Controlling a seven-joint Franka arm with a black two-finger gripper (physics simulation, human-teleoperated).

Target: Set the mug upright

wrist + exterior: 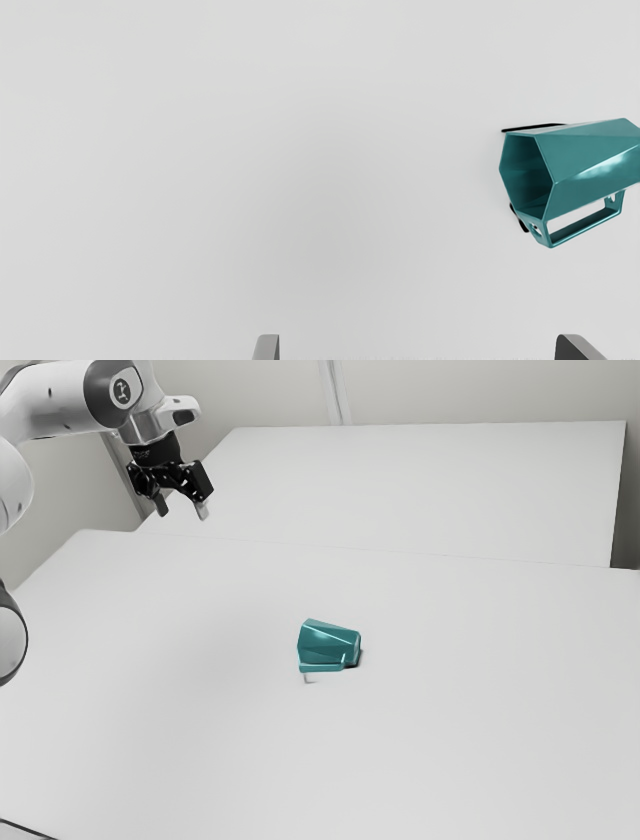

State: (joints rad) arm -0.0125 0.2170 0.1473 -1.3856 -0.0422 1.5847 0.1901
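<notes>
Gripper (182, 513): up in the air over there; fingers (267, 347) spread wide, released
Mug (330, 644): lying on its side on the table (200, 760); well apart from the fingers, lower, toward the exterior view's right
Handle (585, 227): out from the mug's side

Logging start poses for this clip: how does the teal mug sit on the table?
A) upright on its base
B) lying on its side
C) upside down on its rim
B: the mug lies on its side, its open mouth facing sideways in the wrist view.
</notes>
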